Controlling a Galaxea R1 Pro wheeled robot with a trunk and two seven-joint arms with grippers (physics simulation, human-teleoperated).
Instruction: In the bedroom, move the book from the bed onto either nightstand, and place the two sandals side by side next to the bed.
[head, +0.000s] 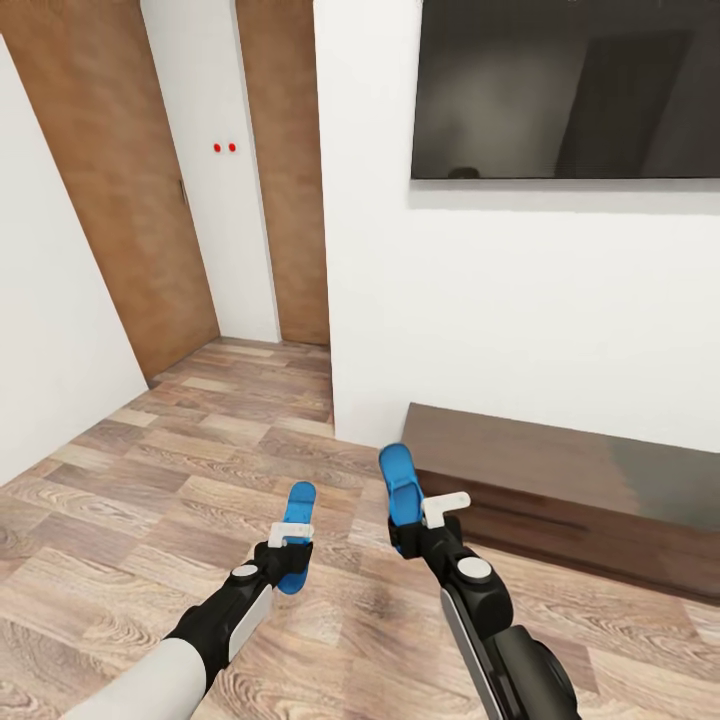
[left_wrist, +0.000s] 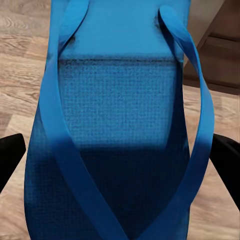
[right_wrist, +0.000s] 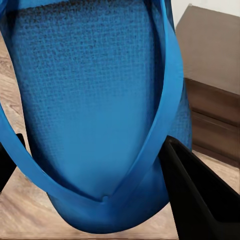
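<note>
Head view: each gripper holds a blue sandal above open wood floor, the left gripper (head: 288, 557) one sandal (head: 297, 510), the right gripper (head: 420, 535) the other sandal (head: 401, 487) near the dark bench's (head: 560, 470) corner.

Left wrist view: fingers (left_wrist: 10, 157) flank the sole.

Right wrist view: a finger (right_wrist: 200, 195) presses the sole's edge.

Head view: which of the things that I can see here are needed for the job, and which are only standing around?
For the job:
- sandal in the left gripper: left sandal
- sandal in the right gripper: right sandal

Only standing around:
- black screen on the wall
- long dark bench
- wooden doors
- two red dots on the wall
</note>
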